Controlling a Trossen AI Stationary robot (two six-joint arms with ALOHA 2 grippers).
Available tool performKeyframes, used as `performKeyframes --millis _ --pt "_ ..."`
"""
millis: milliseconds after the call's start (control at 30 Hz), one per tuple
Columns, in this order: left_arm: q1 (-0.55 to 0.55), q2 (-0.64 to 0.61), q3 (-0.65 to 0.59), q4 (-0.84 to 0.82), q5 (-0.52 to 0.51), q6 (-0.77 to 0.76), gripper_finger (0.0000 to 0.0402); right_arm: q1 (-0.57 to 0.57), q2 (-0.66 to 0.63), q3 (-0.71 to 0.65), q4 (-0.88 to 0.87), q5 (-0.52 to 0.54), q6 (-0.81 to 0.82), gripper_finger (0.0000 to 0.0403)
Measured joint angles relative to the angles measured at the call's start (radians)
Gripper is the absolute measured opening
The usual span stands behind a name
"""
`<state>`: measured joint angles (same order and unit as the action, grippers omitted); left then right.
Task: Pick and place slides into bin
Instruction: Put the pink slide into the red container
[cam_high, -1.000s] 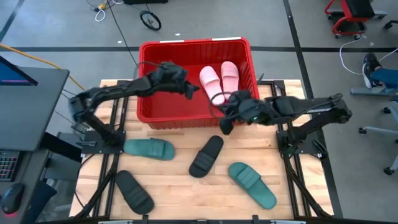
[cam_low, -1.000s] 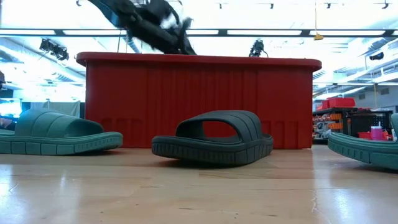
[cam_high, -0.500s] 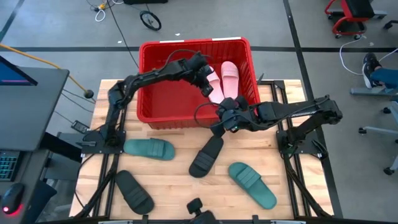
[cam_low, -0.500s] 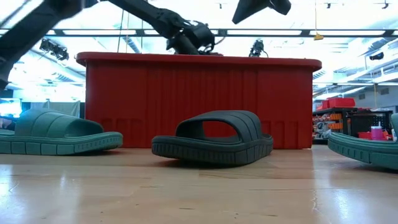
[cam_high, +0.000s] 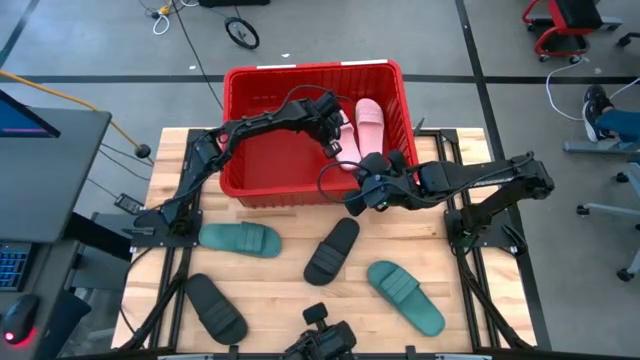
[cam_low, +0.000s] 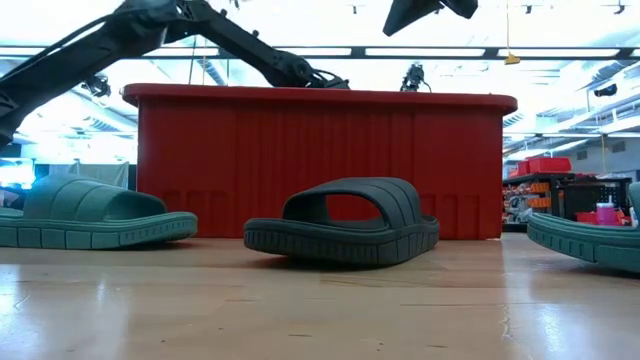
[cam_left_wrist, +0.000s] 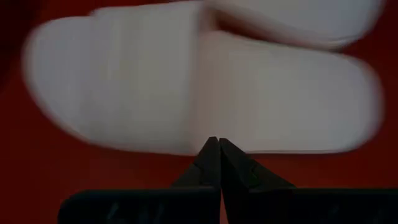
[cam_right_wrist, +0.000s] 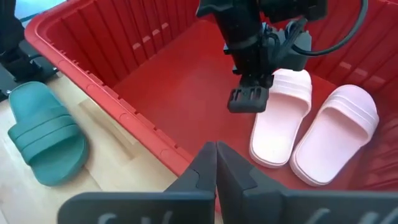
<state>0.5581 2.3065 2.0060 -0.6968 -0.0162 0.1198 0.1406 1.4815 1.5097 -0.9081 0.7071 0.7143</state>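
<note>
So far two of the six slides are done: both pink slides (cam_high: 362, 128) lie side by side inside the red bin (cam_high: 262, 160), at its right end. Left on the tabletop (cam_high: 290, 295) in front of the bin are two green slides (cam_high: 239, 238) and two black slides (cam_high: 332, 250), none of them gripped. The left claw (cam_right_wrist: 249, 99) hangs shut and empty inside the bin over one pink slide, and the right claw (cam_high: 362, 197), also shut with nothing in it, hovers at the bin's front wall.
</note>
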Motion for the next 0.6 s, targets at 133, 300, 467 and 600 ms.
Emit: performKeyframes --millis 133,300,467,600 --pt "0.026 0.002 0.000 0.020 -0.046 0.008 0.0001 0.000 0.000 0.000 -0.004 0.001 0.001 0.0005" --pt "0.080 0.002 0.000 0.079 -0.042 -0.003 0.0000 0.000 0.000 0.000 -0.005 0.000 0.000 0.0007" --pt "0.120 0.002 0.000 0.109 0.025 -0.054 0.0000 0.000 0.000 0.000 -0.005 0.000 0.000 0.0004" --pt "0.112 0.002 0.000 0.066 0.063 -0.108 0.0000 -0.001 0.000 0.000 -0.014 0.008 -0.001 0.0007"
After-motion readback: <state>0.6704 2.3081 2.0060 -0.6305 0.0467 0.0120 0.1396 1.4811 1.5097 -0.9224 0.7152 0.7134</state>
